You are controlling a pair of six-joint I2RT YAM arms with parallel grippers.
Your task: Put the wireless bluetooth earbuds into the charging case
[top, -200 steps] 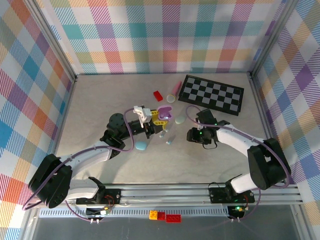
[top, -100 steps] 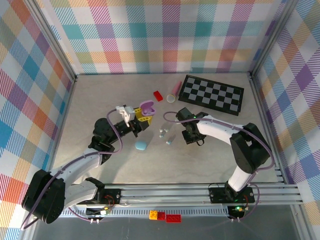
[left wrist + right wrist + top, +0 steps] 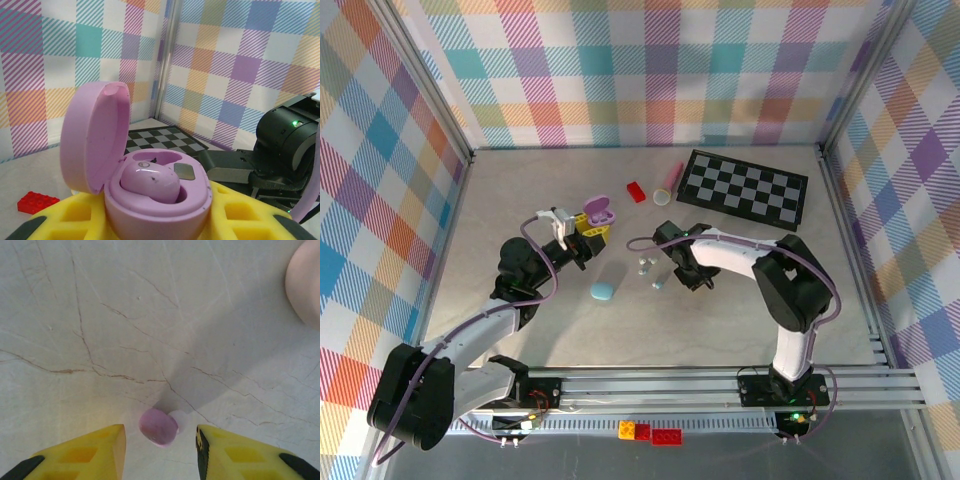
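left pincer (image 3: 586, 228) grips the open purple case (image 3: 155, 200), one earbud (image 3: 150, 182) inside, at 10 o'clock from the table middle. right pincer (image 3: 160, 442) stands open around a pink earbud (image 3: 158, 427); bare grey table (image 3: 100, 315) around it.

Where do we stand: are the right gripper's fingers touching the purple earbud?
Apart. The right wrist view shows the right gripper straddling the purple earbud, with bare table visible between it and each finger.

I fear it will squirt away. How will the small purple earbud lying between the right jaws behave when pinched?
The purple earbud looks rounded and glossy, so it may slip or pop sideways unless pinched centrally. It seems tiny and light, likely to skid on the flat table if nudged.
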